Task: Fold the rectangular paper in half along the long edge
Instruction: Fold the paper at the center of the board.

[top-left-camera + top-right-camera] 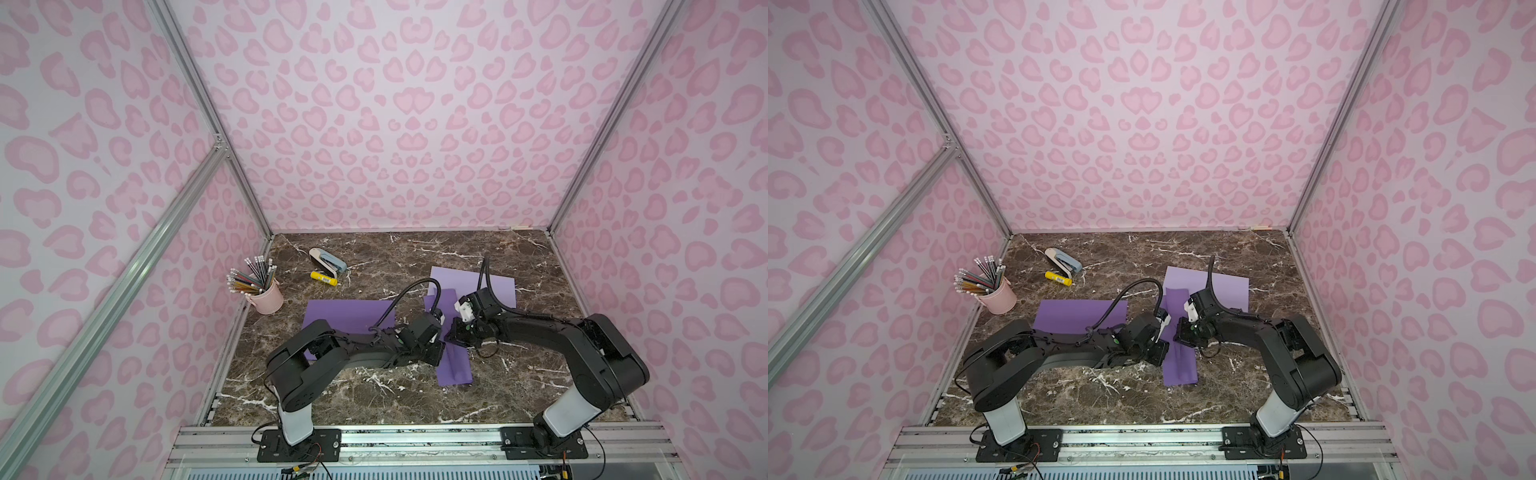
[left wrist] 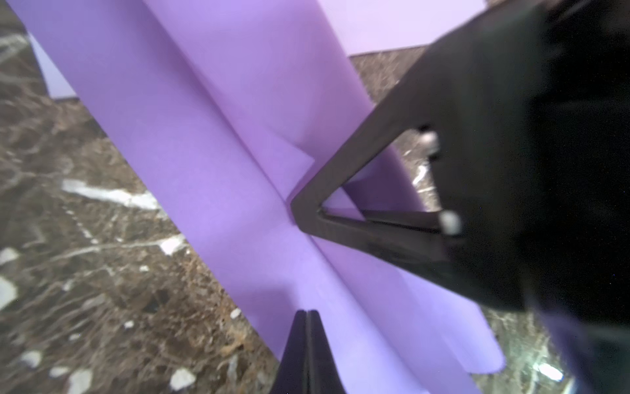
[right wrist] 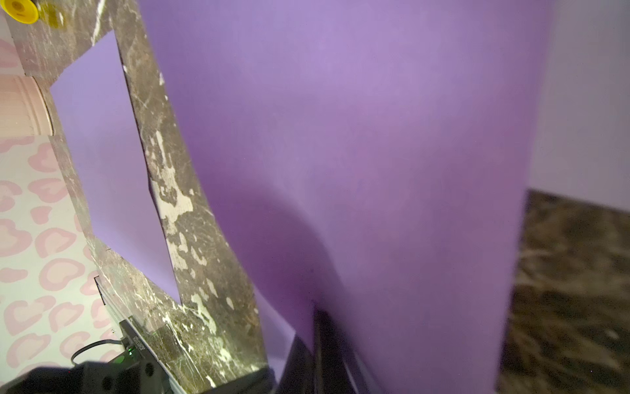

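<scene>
Left hand (image 2: 306,315) is clenched shut, tips right over the folded purple paper (image 2: 211,143). Right hand (image 2: 298,209) is clenched too, its tip on the crease, just beside at 1 o'clock. The strip runs 12 to 6 mid-counter (image 1: 374,399). Darker purple sheet (image 1: 349,311) lies at 10, paler purple sheet (image 1: 498,286) at 1.

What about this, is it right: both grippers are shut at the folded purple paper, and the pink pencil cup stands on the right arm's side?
Not quite. The pink pencil cup stands on the left arm's side, as both top views show. The rest holds: left gripper and right gripper are shut at the folded purple paper.
</scene>
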Robot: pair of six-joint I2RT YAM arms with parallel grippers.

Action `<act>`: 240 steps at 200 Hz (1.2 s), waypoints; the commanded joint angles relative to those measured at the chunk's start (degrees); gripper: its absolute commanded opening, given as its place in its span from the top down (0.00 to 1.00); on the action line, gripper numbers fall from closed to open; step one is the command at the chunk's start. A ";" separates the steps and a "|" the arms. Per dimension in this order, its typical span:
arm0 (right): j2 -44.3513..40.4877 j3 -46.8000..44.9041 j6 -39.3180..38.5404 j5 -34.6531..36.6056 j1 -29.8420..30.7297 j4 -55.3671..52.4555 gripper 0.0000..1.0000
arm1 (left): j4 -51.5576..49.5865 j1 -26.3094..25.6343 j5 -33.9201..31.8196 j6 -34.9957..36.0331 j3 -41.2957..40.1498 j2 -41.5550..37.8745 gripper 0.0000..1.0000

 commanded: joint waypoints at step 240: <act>0.94 0.85 0.89 3.17 2.10 0.75 1.00 | 0.53 0.38 -1.09 -2.79 -1.32 2.11 0.96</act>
